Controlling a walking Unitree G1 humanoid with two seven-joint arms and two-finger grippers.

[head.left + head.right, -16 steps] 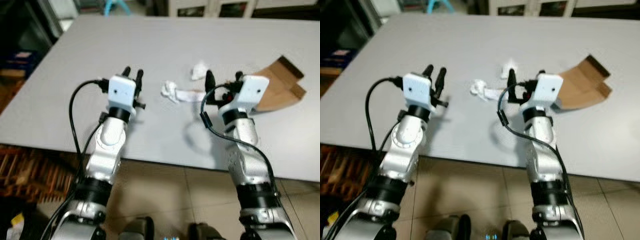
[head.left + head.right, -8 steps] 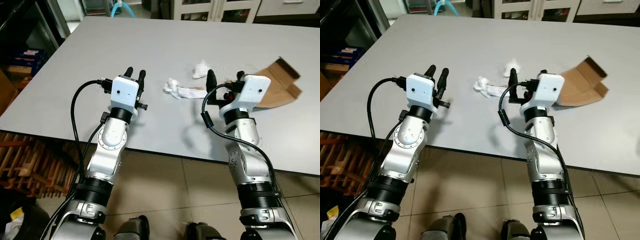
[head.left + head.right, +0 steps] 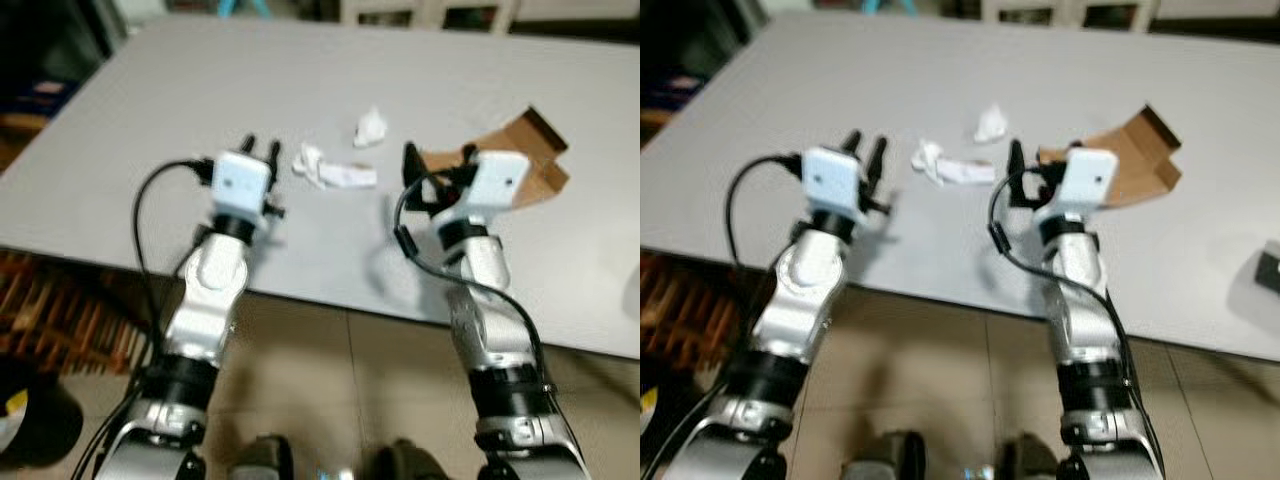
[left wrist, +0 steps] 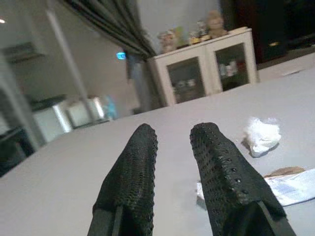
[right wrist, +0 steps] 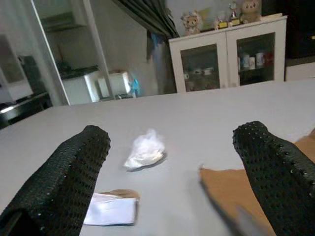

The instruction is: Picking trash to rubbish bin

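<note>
Three pieces of trash lie on the grey table (image 3: 180, 80): a crumpled white tissue (image 3: 370, 127), a flat white paper wrapper (image 3: 330, 174) and a folded brown cardboard piece (image 3: 520, 150). My left gripper (image 3: 262, 150) hovers just left of the wrapper, its fingers a narrow gap apart and holding nothing. In the left wrist view the tissue (image 4: 263, 135) and the wrapper (image 4: 290, 184) lie beyond those fingers. My right gripper (image 3: 438, 152) stands wide open between the wrapper and the cardboard, empty. In the right wrist view the tissue (image 5: 145, 150) lies ahead between the fingers.
The table's near edge runs just under both forearms, with tiled floor (image 3: 330, 380) below. A wooden rack (image 3: 60, 300) stands under the table at left, and a dark round object (image 3: 30, 425) sits on the floor beside it. A small dark item (image 3: 1268, 268) lies at the table's right.
The whole picture has shifted and blurred, so the camera moved. The trash now lies further left relative to both grippers. Neither gripper's opening has changed.
</note>
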